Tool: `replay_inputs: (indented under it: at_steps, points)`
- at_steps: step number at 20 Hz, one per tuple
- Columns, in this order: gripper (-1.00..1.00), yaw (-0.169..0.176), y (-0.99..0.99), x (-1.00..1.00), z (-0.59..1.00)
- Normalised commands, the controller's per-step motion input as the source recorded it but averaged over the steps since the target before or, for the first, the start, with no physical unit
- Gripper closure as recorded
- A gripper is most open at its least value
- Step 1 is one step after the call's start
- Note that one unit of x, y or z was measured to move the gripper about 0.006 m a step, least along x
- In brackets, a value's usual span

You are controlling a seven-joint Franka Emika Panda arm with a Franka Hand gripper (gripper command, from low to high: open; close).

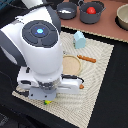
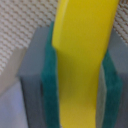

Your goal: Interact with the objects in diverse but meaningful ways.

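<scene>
The pincer point(image 2: 75, 95) gripped the banana point(image 2: 82, 50) (low over the mat point(image 1: 95, 75)); next it probably needed lifting somewhere.

Exterior view: low resolution, soft throughout, lit evenly from above. Bright glare on white arm housing point(image 1: 35, 47), detail washed out there. Soft shadow under arm onto woven mat point(image 1: 97, 75) toward 6 o'clock. Black table point(image 1: 117, 95) dim, featureless.

Wrist view: heavily blurred, far too close for focus. Banana point(image 2: 82, 60) yellow, darker between the pads, edges smeared. Green pads point(image 2: 50, 95) darker, shaded toward 7 o'clock. Mat texture plain at 11 o'clock.
</scene>
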Motion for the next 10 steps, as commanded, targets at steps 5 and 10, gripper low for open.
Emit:
replay_inputs:
  at_steps: [5, 10]
  points:
    - [1.0, 0.034, 0.46, -0.37, 1.0]
    - [1.0, 0.095, 0.43, -0.78, 0.32]
